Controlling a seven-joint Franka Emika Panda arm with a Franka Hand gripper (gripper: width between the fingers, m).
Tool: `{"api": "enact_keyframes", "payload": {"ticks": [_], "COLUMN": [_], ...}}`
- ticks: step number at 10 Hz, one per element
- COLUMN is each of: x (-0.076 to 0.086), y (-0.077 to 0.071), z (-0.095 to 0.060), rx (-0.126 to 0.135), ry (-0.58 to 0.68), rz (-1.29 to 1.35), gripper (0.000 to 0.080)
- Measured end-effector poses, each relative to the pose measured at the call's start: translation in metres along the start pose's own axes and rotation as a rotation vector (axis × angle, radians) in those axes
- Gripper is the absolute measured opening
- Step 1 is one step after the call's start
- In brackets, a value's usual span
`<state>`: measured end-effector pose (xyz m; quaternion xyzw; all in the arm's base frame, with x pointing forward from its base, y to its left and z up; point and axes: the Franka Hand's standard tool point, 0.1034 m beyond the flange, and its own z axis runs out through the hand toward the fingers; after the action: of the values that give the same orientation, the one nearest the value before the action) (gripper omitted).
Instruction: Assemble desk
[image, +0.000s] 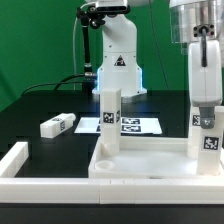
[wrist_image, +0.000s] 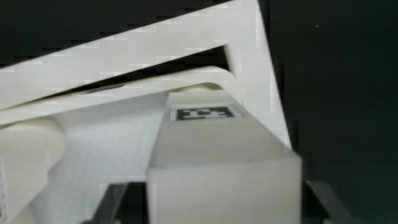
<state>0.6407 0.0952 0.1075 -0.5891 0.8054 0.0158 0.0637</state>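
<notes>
While the gripper (image: 205, 95) hangs at the exterior view's right, its jaws are clamped on a white block leg, the held leg (image: 206, 125), which points straight down with black-and-white square tags on its near face. From the wrist view the same held leg (wrist_image: 214, 160) runs away from the camera between the two dark fingers (wrist_image: 118, 205), one pressed on each side, with a single tag showing near its far end. That lower end sits at the right-hand end of the desk top (image: 150, 160) as the exterior view shows it, down at the level of the raised rim; whether it touches the tray or is seated there I cannot tell. In the wrist view the rim of the desk top (wrist_image: 107, 70) shows as white angled bars meeting in a corner around the leg's far end. The desk top itself, a wide shallow tray, lies flat on the black table (image: 40, 105), near the front. At its corner toward the exterior view's left an upright leg (image: 110, 115) stands, tagged on its upper part. A loose leg (image: 57, 125) lies on its side on the table, well apart from the tray, farther to the exterior view's left. Behind the tray the marker board (image: 135, 124) lies flat, partly hidden by the upright leg. A long white border rail (image: 20, 160) runs along the front left, and the arm's base (image: 118, 60) stands at the back.
</notes>
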Motion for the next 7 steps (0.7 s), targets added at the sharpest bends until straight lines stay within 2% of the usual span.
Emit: {"api": "enact_keyframes", "payload": {"ticks": [1,2,3,4,5,6,7], "x": [0.001,0.001,0.001,0.001,0.004,0.012,0.025], "y": [0.000,0.000,0.000,-0.001,-0.001,0.000,-0.001], "z": [0.000,0.001,0.001,-0.005,-0.020,-0.037,-0.046], "rx": [0.000,-0.001,0.001,0.007,0.020,0.034,0.046], "ry": [0.002,0.003,0.002,-0.005,-0.016,-0.029,-0.033], "rz": [-0.005,-0.006,-0.008,-0.044,-0.079,-0.131,-0.149], "gripper": [0.0291,0.0362,0.0509,0.0509,0.0620,0.0620,0.0643]}}
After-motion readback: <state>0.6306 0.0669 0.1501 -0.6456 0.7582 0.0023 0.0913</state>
